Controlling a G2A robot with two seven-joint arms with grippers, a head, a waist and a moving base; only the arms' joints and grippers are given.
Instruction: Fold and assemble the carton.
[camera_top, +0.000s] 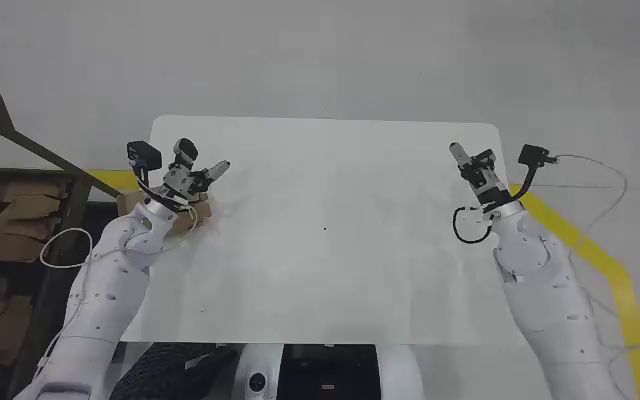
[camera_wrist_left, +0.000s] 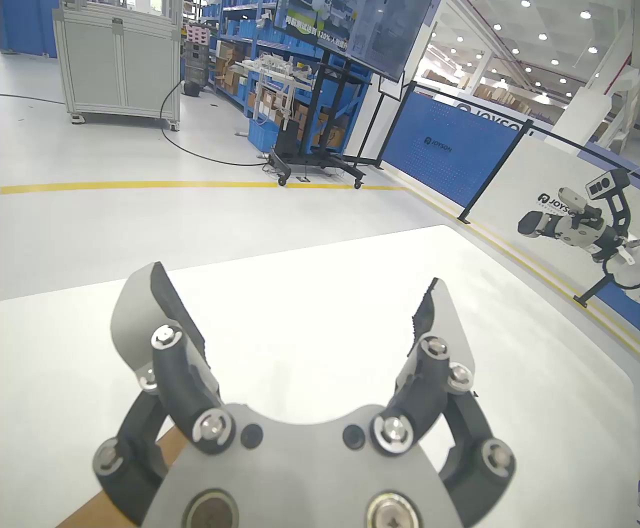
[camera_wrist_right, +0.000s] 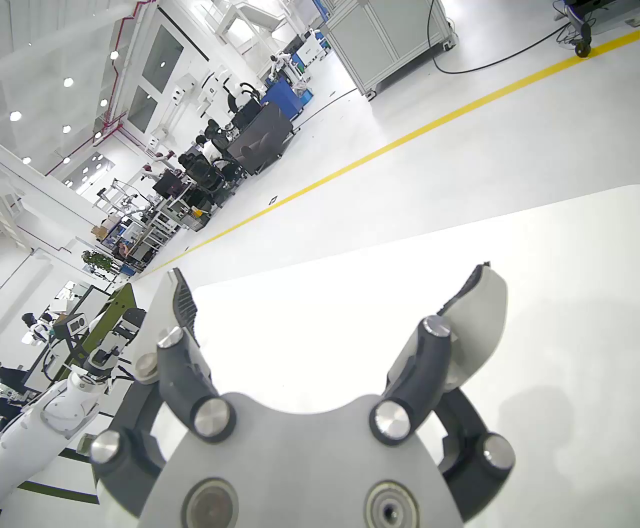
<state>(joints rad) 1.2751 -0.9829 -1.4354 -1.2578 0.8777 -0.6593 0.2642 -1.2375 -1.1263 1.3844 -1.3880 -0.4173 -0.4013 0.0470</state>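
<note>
A brown carton piece (camera_top: 197, 212) lies at the left edge of the white table (camera_top: 330, 260), mostly hidden under my left arm; a brown sliver of the carton (camera_wrist_left: 165, 450) shows beneath the left wrist. My left gripper (camera_top: 203, 160) hovers just above and beyond it, open and holding nothing, its black pads (camera_wrist_left: 177, 310) wide apart. My right gripper (camera_top: 466, 160) hangs over the table's far right corner, also open and holding nothing, its fingers (camera_wrist_right: 182, 305) spread over bare table.
Stacked brown cardboard (camera_top: 25, 225) sits on a rack off the table's left side. Yellow floor tape (camera_top: 580, 240) runs past the right edge. A black cable (camera_top: 465, 225) loops beside the right wrist.
</note>
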